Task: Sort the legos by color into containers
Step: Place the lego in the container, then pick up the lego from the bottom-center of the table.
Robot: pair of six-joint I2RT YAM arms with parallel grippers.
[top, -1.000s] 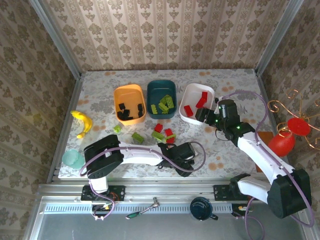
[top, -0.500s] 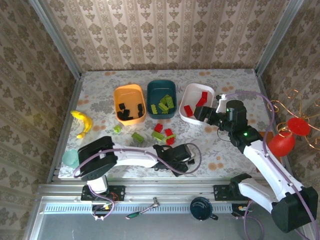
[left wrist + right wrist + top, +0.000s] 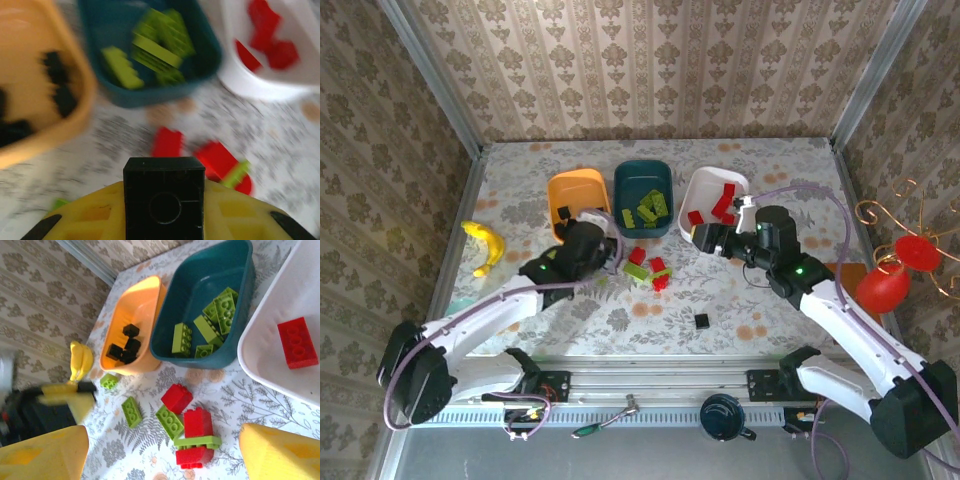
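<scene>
Small black square plastic lego brick (image 3: 164, 197) sat pinched in left gripper (image 3: 590, 240), by rounded orange plastic tub (image 3: 558, 190) w/ black bricks (image 3: 125, 346). Dark teal tub (image 3: 200, 270) held studded lime bricks (image 3: 215, 315), white tub (image 3: 280, 285) red ones (image 3: 297, 342); right gripper (image 3: 703, 238) gaped wide, empty, near loose red & lime bricks (image 3: 192, 432).

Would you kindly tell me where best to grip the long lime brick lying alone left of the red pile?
Take the lime brick across its two long sides, coming straight down from above: it lies flat, hollow underside up, with bare table along both long sides, so its narrow width is probably the easier span.
</scene>
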